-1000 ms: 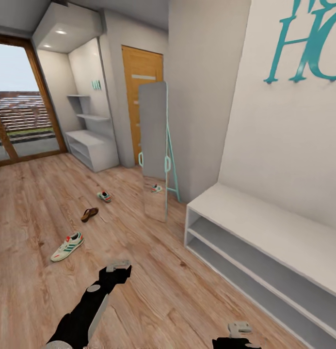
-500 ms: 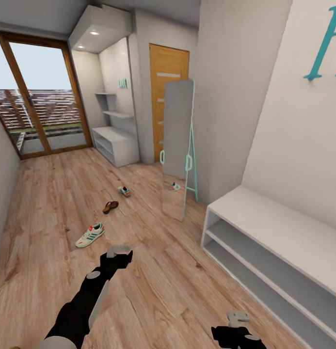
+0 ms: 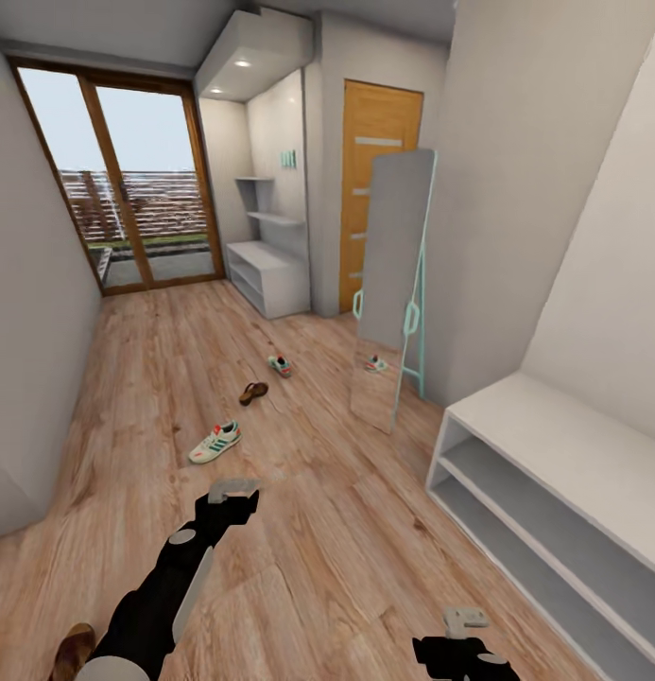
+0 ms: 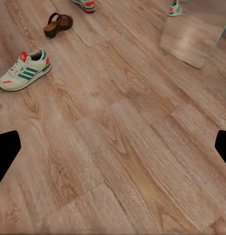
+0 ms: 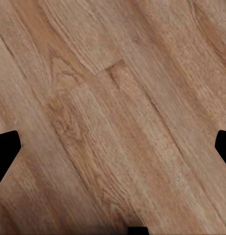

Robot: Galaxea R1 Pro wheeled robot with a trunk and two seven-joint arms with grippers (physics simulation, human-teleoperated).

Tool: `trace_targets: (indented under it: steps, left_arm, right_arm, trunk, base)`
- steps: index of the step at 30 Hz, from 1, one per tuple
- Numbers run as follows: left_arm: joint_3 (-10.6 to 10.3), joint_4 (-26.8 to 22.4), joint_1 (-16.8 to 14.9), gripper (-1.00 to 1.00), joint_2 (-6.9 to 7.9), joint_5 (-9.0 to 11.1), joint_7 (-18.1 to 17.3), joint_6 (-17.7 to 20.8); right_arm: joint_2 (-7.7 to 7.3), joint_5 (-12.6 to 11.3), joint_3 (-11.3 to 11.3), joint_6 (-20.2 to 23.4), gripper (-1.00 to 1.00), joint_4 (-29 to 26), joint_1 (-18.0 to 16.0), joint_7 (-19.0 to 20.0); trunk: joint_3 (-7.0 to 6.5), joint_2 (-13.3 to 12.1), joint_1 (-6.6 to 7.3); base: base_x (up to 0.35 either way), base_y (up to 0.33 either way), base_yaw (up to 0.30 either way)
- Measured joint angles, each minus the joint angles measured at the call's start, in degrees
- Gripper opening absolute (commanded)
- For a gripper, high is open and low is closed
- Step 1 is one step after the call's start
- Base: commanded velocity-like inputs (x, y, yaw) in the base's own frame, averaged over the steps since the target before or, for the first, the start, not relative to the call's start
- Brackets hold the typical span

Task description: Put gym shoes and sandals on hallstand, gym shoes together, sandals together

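One gym shoe (image 3: 215, 443) lies on the corridor floor (image 3: 308, 530) just ahead of my left gripper (image 3: 234, 490), which hangs open above the planks with nothing in it. That shoe (image 4: 24, 70) lies beyond the fingers (image 4: 5, 152) in the left wrist view. Farther off lie a brown sandal (image 3: 253, 392) and the second gym shoe (image 3: 280, 365). Another sandal (image 3: 72, 651) lies by my left arm at the near left. The hallstand (image 3: 268, 276) stands at the corridor's far end. My right gripper (image 3: 464, 629) is open over bare floor (image 5: 113, 122).
A low white bench with two shelf tiers (image 3: 554, 492) stands close on my right. A tall mirror on a teal frame (image 3: 393, 284) leans against the wall beyond it. A grey wall (image 3: 34, 331) closes the left side; a glass door (image 3: 138, 189) ends the corridor.
The camera has swung left, so the whole picture has shifted right. The second sandal has come into view at the near left. Both arms hold the same pose.
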State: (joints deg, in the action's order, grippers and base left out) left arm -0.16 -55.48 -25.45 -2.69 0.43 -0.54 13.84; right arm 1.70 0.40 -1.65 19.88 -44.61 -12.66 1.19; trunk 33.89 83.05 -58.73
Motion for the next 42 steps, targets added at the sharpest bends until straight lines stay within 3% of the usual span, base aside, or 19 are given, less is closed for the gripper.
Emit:
trace_targets:
  steps: [12,42]
  left_arm:
    - [0.0,0.0,0.0,1.0,-0.02,0.1,0.0,0.1]
    - [0.0,0.0,0.0,1.0,-0.03,0.2,0.0,0.1]
  right_arm:
    - [0.01,0.0,0.0,0.0,1.0,0.1,0.0,-0.1]
    - [0.01,0.1,0.0,-0.1,1.0,0.1,0.0,-0.1]
  trunk:
    - [0.48,0.0,0.01]
    - [1.68,0.0,0.03]
  base:
    - [0.016,0.006,0.285]
    - [0.145,0.113,0.285]
